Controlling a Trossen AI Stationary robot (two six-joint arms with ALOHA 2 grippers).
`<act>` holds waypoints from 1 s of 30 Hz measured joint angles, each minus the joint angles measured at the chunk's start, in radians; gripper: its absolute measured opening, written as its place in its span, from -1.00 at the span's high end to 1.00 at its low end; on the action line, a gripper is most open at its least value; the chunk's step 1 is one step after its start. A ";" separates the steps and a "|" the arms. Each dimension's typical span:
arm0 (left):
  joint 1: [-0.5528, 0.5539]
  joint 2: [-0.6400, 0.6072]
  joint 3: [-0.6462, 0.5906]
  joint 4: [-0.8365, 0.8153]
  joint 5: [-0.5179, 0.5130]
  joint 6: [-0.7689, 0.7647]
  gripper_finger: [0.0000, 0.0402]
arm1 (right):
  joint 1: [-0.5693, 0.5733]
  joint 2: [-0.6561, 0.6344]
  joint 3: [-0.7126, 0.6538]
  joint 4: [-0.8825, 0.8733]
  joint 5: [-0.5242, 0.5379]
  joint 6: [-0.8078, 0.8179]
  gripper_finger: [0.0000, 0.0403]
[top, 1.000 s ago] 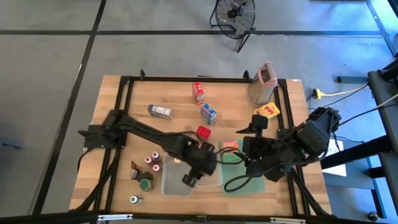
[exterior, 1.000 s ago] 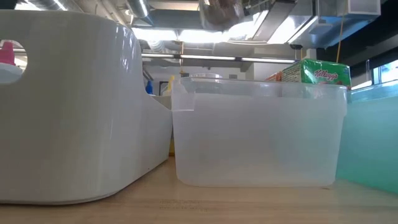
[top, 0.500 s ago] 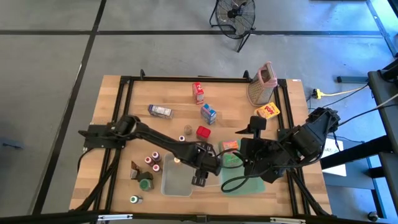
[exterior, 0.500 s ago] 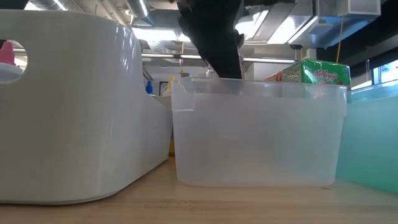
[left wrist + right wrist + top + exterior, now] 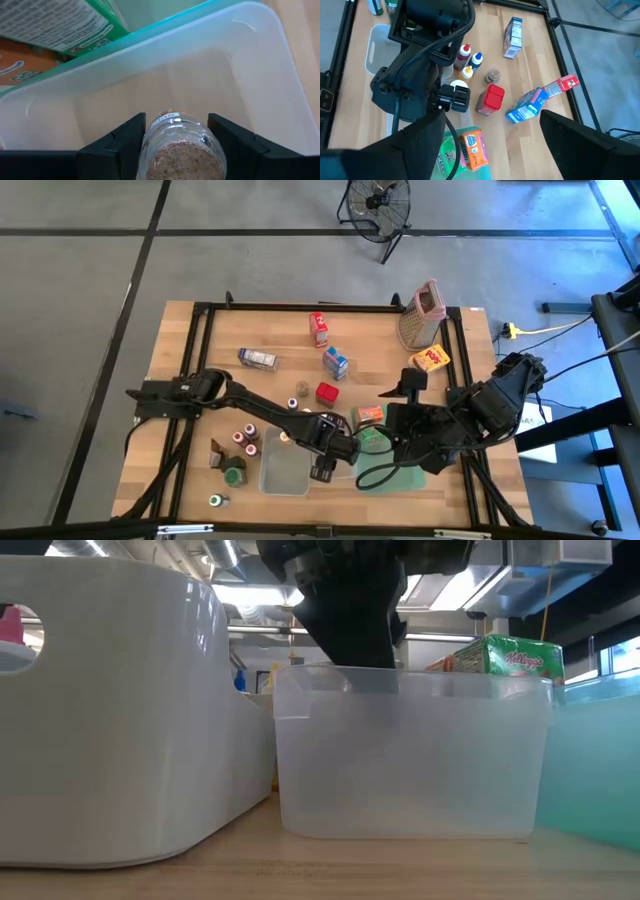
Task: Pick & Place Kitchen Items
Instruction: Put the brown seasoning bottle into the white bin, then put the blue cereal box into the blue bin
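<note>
**Desk:** What's new, starting from the left of the table?

**Photographer:** The loose jars (image 5: 243, 442) by the table's left edge are untouched. The change is just right of them, at the tub (image 5: 283, 470). A second ago the left gripper (image 5: 177, 127) hung high above it. Now it has dropped into the tub, left of its middle. At table height nothing dark showed over the rim then, and now the arm fills the space behind it.

**Desk:** Carrying anything?

**Photographer:** A small jar (image 5: 180, 150) of brown spice. The left wrist camera shows it wedged between the two fingers, which look closed on its sides. It is poised over the tub's pale floor. Whether its base has touched down, I cannot tell.

**Desk:** So what does that mean for the job?

**Photographer:** In my judgement this is the placing step, nearly finished. The carry is over and only the release is left. The fingers should part and the arm should lift straight up, or the jar could tip or get dragged along.

**Desk:** And further right?

**Photographer:** The tray (image 5: 600, 760) stands beside the tub with a green carton (image 5: 515, 655) in it. Over it waits the right gripper (image 5: 492, 125), jaws spread wide and empty. Several cartons lie out on the boards, so plenty of work is left.
</note>
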 joint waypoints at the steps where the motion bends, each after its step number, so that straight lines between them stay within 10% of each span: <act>1: 0.000 0.001 0.000 0.000 0.000 0.003 -0.07 | 0.000 0.000 0.000 0.000 -0.001 0.000 -0.63; 18: -0.027 -0.036 -0.012 -0.006 -0.051 0.055 -0.11 | 0.000 0.000 0.000 0.000 -0.002 0.000 -0.63; 30: -0.055 -0.277 -0.010 -0.013 -0.132 0.060 -0.11 | 0.000 0.000 0.000 0.002 -0.024 0.000 -0.63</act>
